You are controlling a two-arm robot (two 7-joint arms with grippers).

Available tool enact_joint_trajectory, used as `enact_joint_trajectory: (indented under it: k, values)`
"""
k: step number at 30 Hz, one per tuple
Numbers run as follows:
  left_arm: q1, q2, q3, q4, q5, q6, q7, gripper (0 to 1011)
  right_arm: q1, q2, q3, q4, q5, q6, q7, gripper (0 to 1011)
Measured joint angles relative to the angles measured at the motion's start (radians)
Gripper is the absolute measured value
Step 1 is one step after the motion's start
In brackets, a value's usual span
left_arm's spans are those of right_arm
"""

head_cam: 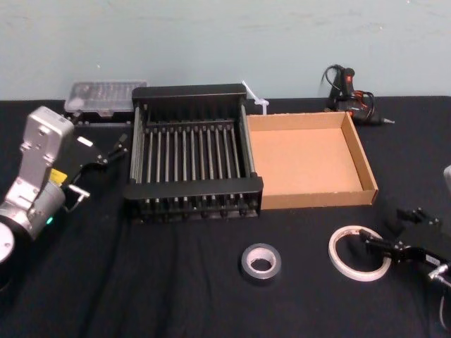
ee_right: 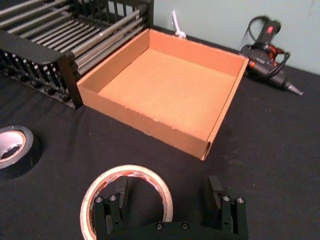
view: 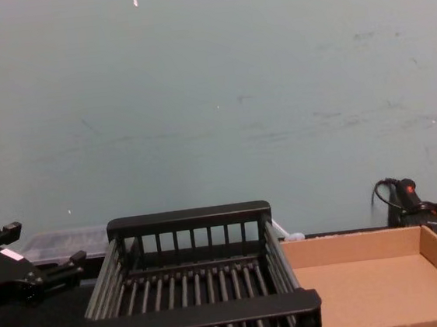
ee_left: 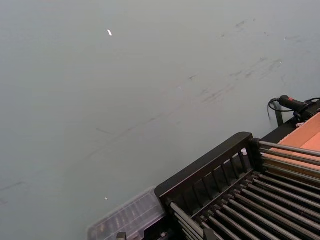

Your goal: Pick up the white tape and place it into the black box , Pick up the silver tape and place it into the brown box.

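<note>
Nearest, the right gripper (ee_right: 168, 205) hangs low near the front right corner of the table (head_cam: 176, 303), jaws spread wide. Behind it the black basket (head_cam: 190, 190) sits mid-table with the cardboard tray (head_cam: 317, 198) just beside its right side; the white tape (ee_right: 129, 170) lies flat under the gripper, both fingers still well above it, one over its hole and the other outside its wall, and the silver tape (head_cam: 246, 263) lies left of it near the front edge. I judge the jaws should close squarely on that wall before lifting, then clear the tray on the way to the basket; the left gripper (head_cam: 116, 148) is parked by the left edge.
</note>
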Motion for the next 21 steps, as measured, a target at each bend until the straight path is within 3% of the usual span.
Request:
enact_joint_trajectory:
  k: [21]
  values:
    - [0.000,0.000,0.000,0.000,0.000,0.000,0.000,1001,0.025,-0.051,-0.010,0.047,-0.053,0.051,0.036,1003]
